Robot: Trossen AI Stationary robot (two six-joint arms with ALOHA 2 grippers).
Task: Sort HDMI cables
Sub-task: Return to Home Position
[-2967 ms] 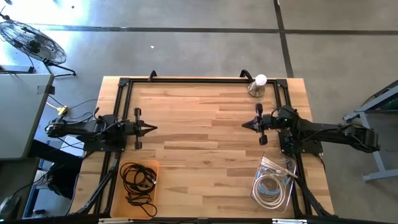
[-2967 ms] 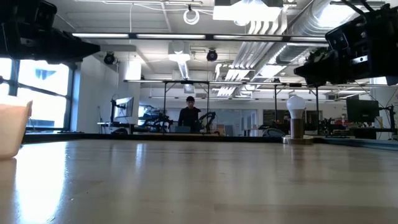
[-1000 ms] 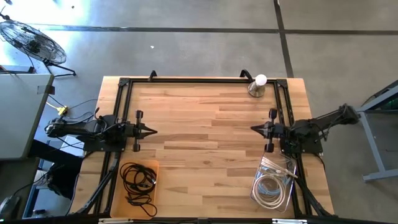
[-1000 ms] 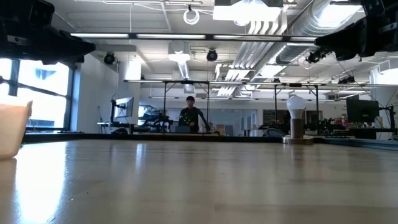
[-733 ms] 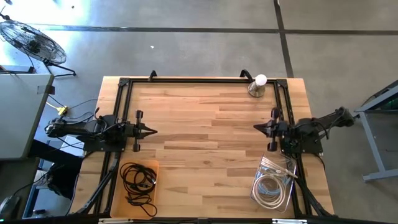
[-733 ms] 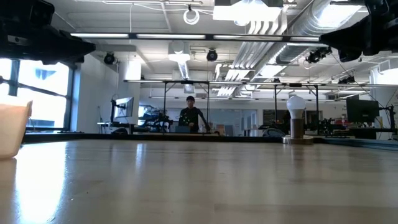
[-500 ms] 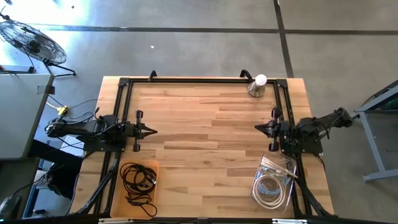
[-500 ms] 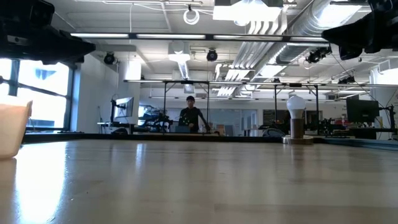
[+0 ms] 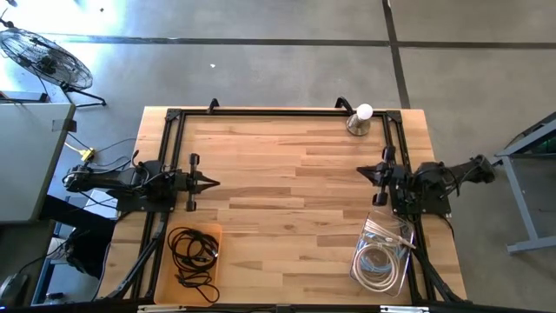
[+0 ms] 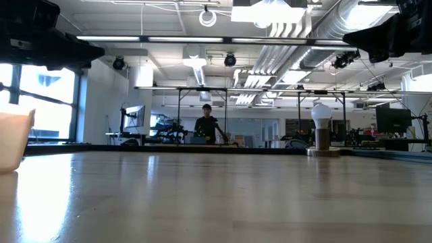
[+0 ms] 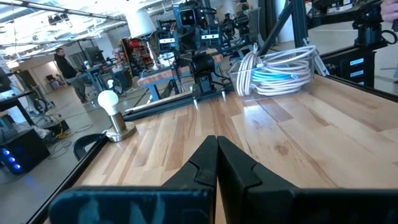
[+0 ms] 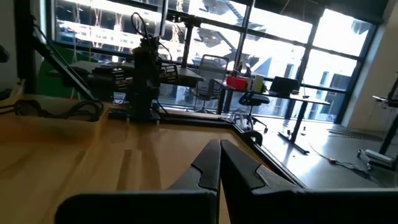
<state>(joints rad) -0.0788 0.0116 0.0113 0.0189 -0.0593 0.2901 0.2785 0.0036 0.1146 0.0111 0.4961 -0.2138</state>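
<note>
The black HDMI cables [image 9: 193, 252] lie in the orange bin [image 9: 162, 278] at the table's [image 9: 278, 209] front edge, on the left arm's side. The white HDMI cables [image 9: 376, 261] are heaped in the transparent bin [image 9: 405, 269] on the right arm's side. No coil is seen on the bare wood between them, so I judge the sorting to be finished.

The left gripper [image 9: 215, 182] hangs over the left part of the table and points toward the middle. In its wrist view the two fingers [image 11: 205, 165] meet along one line and hold nothing. The right gripper [image 9: 359, 171] sits close to its own base at the right edge, also pressed together and empty.

As for handling, such cables are probably light and soft, but springy — a coil wants to open when it is lifted. The black ones look loosely tangled, so pulling one loop would likely drag its neighbours along. The white heap looks tidier, several rounds lying together.

The best hold, in my opinion, is across the whole bundle of strands on one side of a coil. A single loop is a poor place to grip, and so is the stiff plug end — the jacket seems smooth and could slip from narrow fingers.
</note>
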